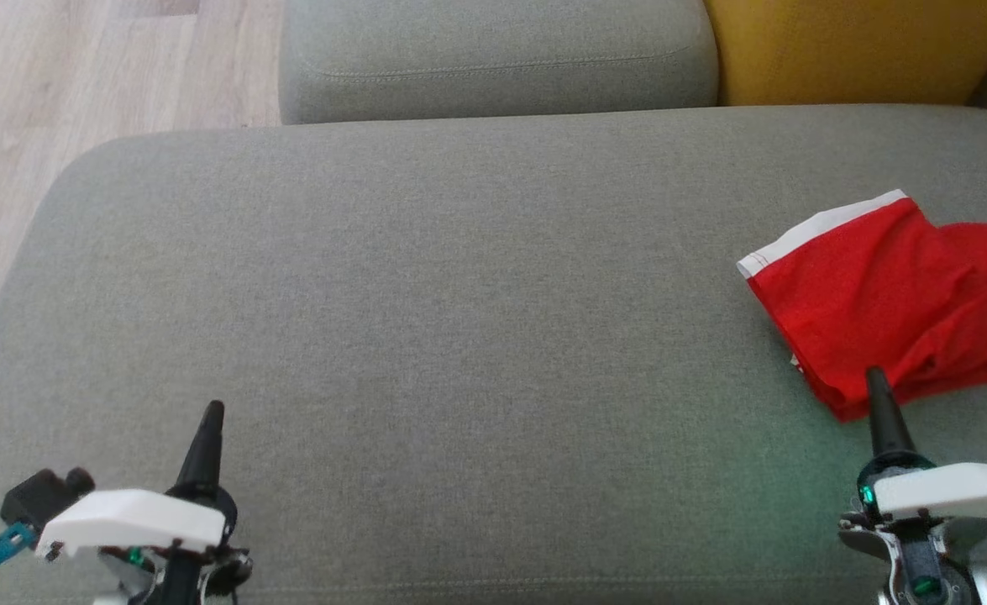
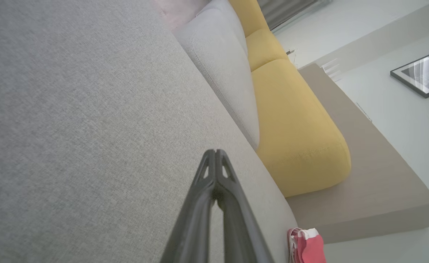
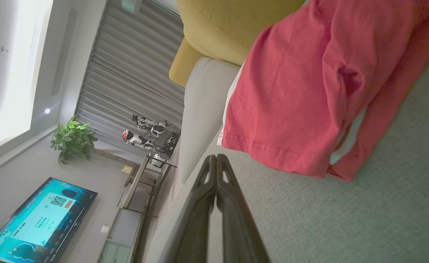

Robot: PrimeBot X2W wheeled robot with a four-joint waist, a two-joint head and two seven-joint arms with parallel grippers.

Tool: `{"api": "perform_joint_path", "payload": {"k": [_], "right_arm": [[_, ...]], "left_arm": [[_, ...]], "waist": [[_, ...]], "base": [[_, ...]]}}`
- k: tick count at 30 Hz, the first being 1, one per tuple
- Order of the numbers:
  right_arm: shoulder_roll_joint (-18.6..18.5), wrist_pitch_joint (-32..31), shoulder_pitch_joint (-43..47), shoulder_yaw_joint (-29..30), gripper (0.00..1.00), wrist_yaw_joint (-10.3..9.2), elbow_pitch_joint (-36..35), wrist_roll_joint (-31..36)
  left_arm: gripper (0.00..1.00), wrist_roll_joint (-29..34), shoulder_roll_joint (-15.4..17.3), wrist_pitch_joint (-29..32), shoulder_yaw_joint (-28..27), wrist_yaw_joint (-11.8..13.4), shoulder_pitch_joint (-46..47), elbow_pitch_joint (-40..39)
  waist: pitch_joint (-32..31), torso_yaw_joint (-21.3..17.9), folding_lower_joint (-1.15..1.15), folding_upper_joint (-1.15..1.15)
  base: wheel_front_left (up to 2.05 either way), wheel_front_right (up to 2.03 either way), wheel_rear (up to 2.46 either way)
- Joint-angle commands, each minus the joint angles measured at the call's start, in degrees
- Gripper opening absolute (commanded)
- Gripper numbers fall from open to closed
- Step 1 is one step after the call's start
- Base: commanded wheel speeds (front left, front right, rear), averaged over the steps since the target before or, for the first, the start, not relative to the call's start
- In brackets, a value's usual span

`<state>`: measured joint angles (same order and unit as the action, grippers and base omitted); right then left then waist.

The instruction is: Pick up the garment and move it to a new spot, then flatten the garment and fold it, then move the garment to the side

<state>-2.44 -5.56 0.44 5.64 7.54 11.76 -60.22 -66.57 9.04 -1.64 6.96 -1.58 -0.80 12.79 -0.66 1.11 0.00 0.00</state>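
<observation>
Red garment just ahead of right gripper.
We find it and the left gripper with fingers pressed together, holding nothing. The cloth lies on the sofa seat, well apart from the left. Risk: advancing thus closed would shove and rumple it rather than grasp it.

A grey sofa seat spans the head view, with a grey cushion and a yellow cushion side by side behind it. Wood floor lies to the left. The right wrist view catches a lit screen, a plant (leafy, green) and grey blinds.
</observation>
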Motion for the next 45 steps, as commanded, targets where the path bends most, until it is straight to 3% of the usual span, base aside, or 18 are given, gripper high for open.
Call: {"api": "perform_joint_path", "payload": {"k": [1,45], "right_arm": [[-0.31,-0.06,-3.49,-0.54,0.0,-0.03,-1.63,-1.7],[-0.43,-0.92,-6.61,0.87,0.0,-0.05,2.24,-31.75]], "left_arm": [[0.0,-1.31,0.37,0.26,-2.23,-0.41,3.64,-1.53],[0.0,-26.42,-5.25,7.13,-12.22,-5.88,6.87,1.2]], "waist": [[0.02,-0.02,0.0,0.0],[0.84,-1.1,0.0,0.0]], "base": [[0.0,0.0,0.0],[0.0,0.0,0.0]]}}
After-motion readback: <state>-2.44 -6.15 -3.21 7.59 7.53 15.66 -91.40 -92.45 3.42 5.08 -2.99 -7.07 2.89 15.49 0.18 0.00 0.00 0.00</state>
